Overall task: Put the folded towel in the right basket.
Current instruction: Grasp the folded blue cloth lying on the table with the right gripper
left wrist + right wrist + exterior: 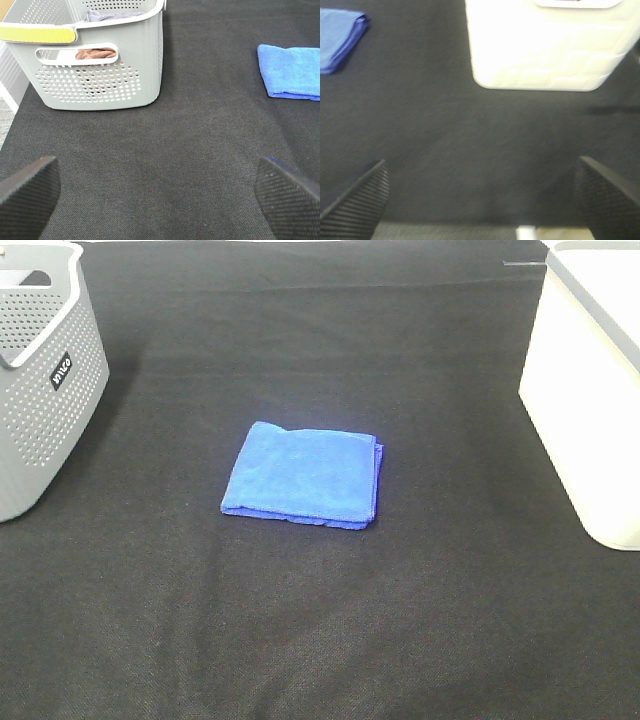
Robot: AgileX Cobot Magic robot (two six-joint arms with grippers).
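A folded blue towel (303,475) lies flat in the middle of the black table. It also shows in the left wrist view (291,71) and in the right wrist view (339,39). The white right basket (594,390) stands at the right edge; the right wrist view shows its wall (545,47). Neither gripper shows in the exterior high view. My left gripper (159,196) is open and empty above bare cloth. My right gripper (482,200) is open and empty near the table's front edge, short of the white basket.
A grey perforated basket (40,380) stands at the left edge. In the left wrist view it (95,65) holds some crumpled cloths. The black table cloth (320,640) covers the whole surface.
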